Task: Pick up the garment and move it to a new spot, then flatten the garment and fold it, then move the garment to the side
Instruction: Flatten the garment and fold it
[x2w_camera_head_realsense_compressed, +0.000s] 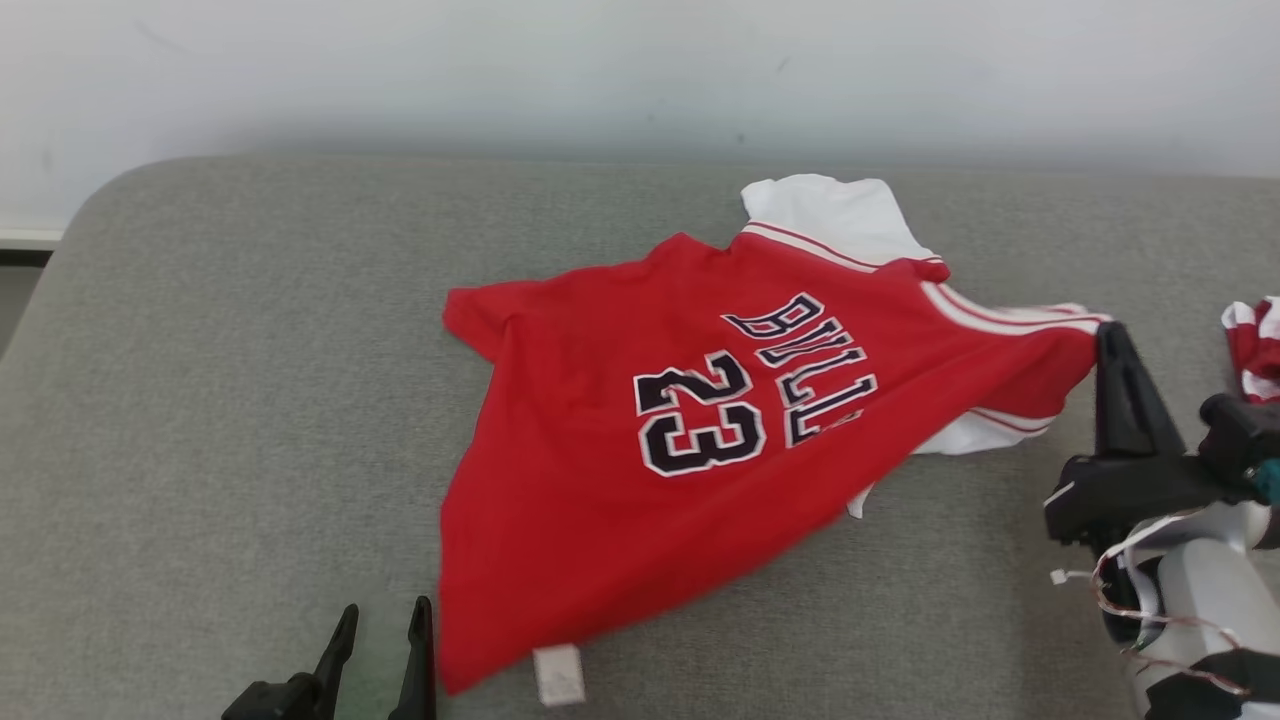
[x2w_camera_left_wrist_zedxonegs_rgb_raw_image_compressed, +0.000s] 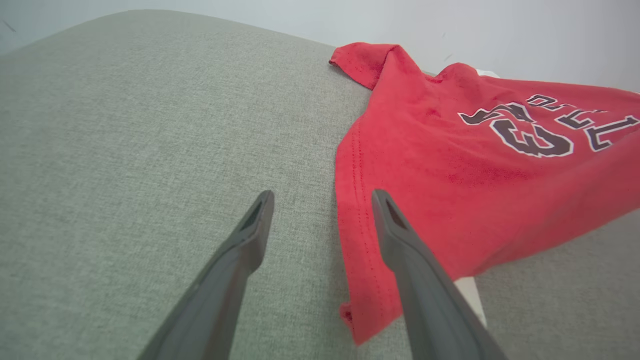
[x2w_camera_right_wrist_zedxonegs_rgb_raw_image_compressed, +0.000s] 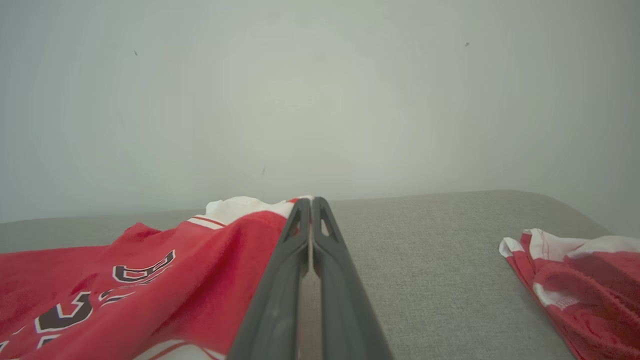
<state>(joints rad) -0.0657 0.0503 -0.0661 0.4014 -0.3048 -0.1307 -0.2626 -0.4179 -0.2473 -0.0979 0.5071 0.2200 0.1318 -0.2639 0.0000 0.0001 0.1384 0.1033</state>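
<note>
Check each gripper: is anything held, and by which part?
The right gripper is shut on the red jersey, pinching its white-striped edge at the end nearest that arm. The left gripper is open beside the hem, holding nothing.

Bare room: grey cushion (x2w_camera_head_realsense_compressed: 200, 400), white wall (x2w_camera_head_realsense_compressed: 600, 70)

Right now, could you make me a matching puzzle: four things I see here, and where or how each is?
1 left gripper
2 right gripper
3 jersey
4 other garment

A at the far right
B shut on the jersey's edge
C open, beside the jersey
D bears number 23

Pairs: 1-C, 2-B, 3-D, 4-A
</note>
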